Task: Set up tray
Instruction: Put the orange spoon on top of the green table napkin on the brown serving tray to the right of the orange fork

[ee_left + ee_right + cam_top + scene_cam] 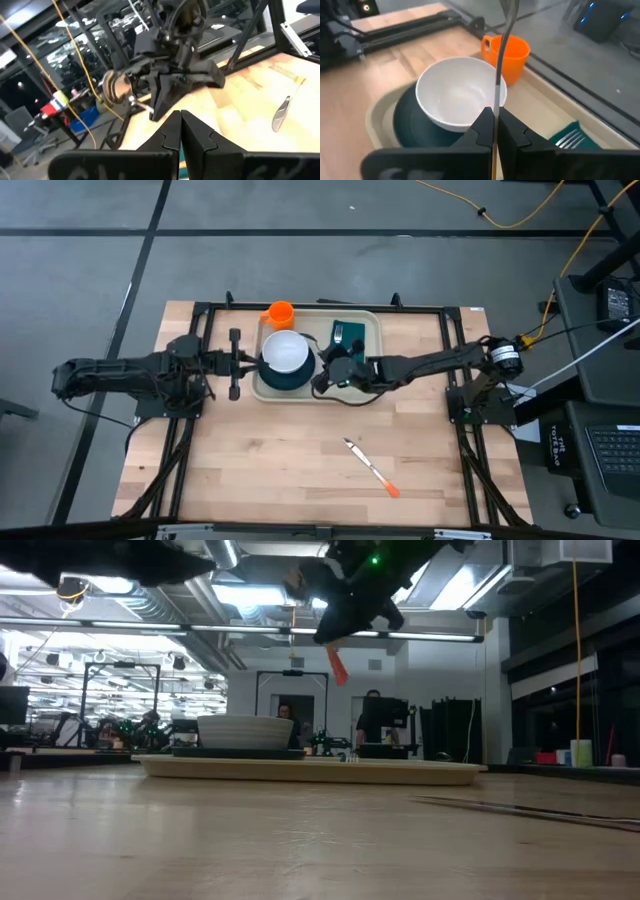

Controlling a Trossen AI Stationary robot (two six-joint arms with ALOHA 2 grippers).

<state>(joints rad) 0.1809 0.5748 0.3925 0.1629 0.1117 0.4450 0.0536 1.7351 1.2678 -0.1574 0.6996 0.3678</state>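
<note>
While both arms hang over the back half of the table, I see the tray (370,385) sitting just above the centre of the high view, flat on the wood, carrying a dark plate (410,125) with a white bowl (286,352) on it, an orange cup (279,313) at its upper left corner and a fork (568,138) on a green napkin (347,333) toward its upper right. My right gripper (325,378) hovers over the tray's lower middle, clenched on a thin metal utensil (501,65) that stands upright between its fingers in the right wrist view; I cannot tell which utensil it is. My left gripper (236,364) is moving above the tray's left edge, pinched closed on nothing. An orange-handled knife (370,469) lies well apart in the lower right of the high view. I judge the tray to be light, stiff plastic, probably slick, and now loaded with loose crockery, so I would take it by the raised rim on a long side and keep it level, since the bowl could slide or tip
</note>
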